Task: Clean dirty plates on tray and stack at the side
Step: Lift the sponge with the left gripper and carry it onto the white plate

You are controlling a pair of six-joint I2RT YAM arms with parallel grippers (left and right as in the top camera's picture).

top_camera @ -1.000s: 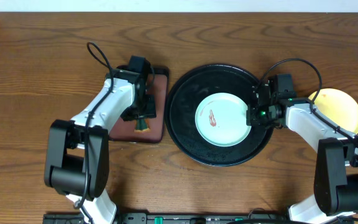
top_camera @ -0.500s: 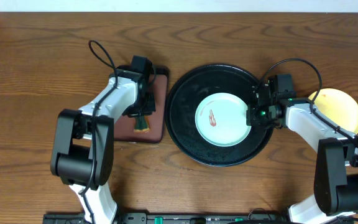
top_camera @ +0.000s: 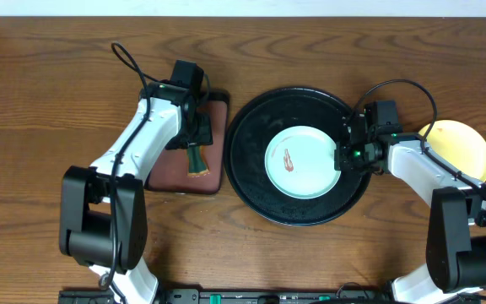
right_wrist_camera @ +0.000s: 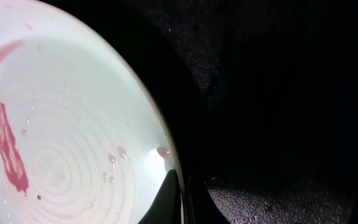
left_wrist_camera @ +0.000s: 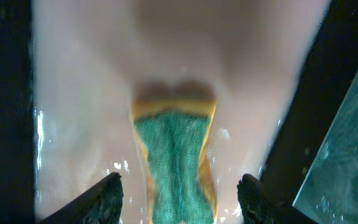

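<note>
There is one round black tray (top_camera: 251,135). Two plates show: one mint plate (top_camera: 310,169) on the black tray and one yellow plate (top_camera: 467,139) to its right. One reddish-brown tray (top_camera: 171,176) lies to its left, holding one green-and-yellow sponge (top_camera: 195,160).

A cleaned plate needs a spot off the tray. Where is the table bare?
Bare tabletop: the wide stretch left of the reddish-brown tray, the strip behind the black tray, and the front edge below it. Crowded: the black tray's right side, from the right gripper out to the yellow plate.
</note>
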